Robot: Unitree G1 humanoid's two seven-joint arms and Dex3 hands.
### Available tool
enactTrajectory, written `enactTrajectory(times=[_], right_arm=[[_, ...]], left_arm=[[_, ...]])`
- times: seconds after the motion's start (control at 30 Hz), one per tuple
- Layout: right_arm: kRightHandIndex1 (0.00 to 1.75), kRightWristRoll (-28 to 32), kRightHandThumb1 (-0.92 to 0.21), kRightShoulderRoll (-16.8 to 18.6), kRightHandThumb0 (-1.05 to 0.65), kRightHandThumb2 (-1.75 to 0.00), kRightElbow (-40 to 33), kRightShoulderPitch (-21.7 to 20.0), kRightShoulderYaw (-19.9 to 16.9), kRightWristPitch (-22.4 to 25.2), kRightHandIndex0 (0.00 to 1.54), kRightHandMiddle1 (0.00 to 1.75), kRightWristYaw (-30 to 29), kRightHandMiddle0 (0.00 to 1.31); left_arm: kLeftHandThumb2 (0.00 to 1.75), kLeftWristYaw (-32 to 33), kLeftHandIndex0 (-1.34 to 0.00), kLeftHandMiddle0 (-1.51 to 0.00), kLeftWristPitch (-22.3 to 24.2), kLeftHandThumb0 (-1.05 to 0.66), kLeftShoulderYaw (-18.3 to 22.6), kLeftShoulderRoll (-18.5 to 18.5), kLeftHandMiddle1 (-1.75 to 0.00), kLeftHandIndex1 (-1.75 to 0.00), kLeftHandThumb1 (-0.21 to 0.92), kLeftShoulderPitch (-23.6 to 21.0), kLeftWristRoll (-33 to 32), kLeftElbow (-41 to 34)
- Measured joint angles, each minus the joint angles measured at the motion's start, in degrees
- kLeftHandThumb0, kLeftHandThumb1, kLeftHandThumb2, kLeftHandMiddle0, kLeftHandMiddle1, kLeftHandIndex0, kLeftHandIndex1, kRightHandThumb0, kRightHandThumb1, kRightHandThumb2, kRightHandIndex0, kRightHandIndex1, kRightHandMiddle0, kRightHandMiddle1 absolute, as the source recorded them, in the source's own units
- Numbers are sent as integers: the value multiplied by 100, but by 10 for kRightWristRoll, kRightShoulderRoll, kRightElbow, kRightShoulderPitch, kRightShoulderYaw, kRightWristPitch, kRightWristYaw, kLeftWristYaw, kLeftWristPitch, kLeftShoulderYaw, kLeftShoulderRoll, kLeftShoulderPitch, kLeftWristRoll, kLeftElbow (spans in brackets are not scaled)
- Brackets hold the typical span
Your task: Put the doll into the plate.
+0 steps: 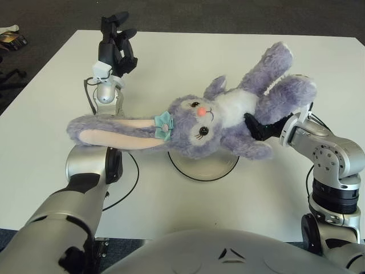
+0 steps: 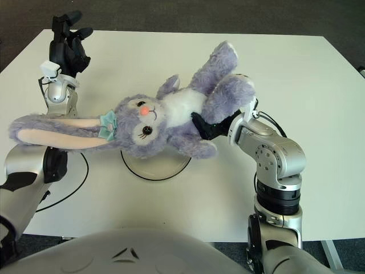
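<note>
Above the white plate (image 1: 204, 165), the right hand (image 1: 263, 127) grips the purple bunny doll (image 1: 205, 117) at its body; far left, the left hand (image 1: 116, 47) hovers, fingers loosely curled, empty.

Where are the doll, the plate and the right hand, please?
doll (image 1: 202, 123): left eye view, on its face.
plate (image 1: 202, 170): left eye view, on its bare front part.
right hand (image 2: 208, 127): right eye view, fingers gripping the doll's body.
</note>
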Motion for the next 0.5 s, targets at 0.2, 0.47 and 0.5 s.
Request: enactTrajectory(times=[0.2, 0.47, 0.5], right_arm=[[129, 0, 0, -12, 0, -153, -1, 3, 8, 3, 98, 175, 4, 69], [143, 0, 0, -12, 0, -157, -1, 13, 11, 1, 93, 175, 7, 68], [143, 0, 0, -12, 0, -157, 0, 14, 11, 1, 93, 175, 10, 67]], left_arm=[[83, 4, 0, -11, 0, -75, -4, 0, -92, -109, 92, 2, 7, -1], [83, 21, 0, -12, 6, -76, -12, 0, -94, -106, 92, 6, 26, -5], [83, 24, 0, -12, 5, -76, -12, 0, -94, -105, 92, 7, 27, -5]])
